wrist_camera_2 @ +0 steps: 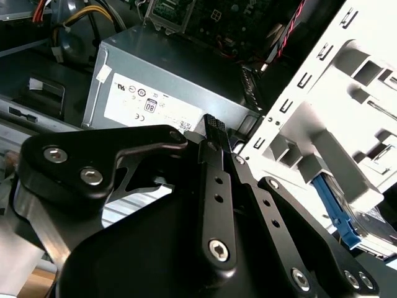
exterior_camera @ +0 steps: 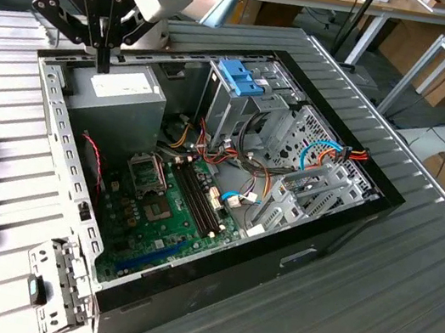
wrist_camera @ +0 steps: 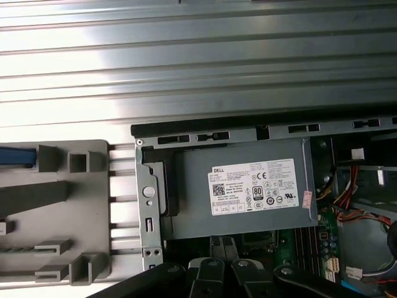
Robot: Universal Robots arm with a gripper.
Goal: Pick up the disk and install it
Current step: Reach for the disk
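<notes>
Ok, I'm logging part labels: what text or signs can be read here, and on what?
Label on the power supply: a logo, round marks and fine print, none of which I can quote for sure.
Sticker at that label's edge: too small to read.
Motherboard: no legible print.

The black gripper (wrist_camera_2: 216, 127) stands in the foreground, its fingers drawn together with nothing between them, the ribbed tip just by an edge of the grey power supply (wrist_camera_2: 167, 74), which carries a white label (wrist_camera_2: 146, 105). Past that box lie a circuit board (wrist_camera_2: 211, 15) and yellow wires (wrist_camera_2: 93, 12). Outside the case's slotted edge (wrist_camera_2: 304, 81), the disk (wrist_camera_2: 334, 211) lies in a pale holder (wrist_camera_2: 366, 93), its blue rail showing.
</notes>
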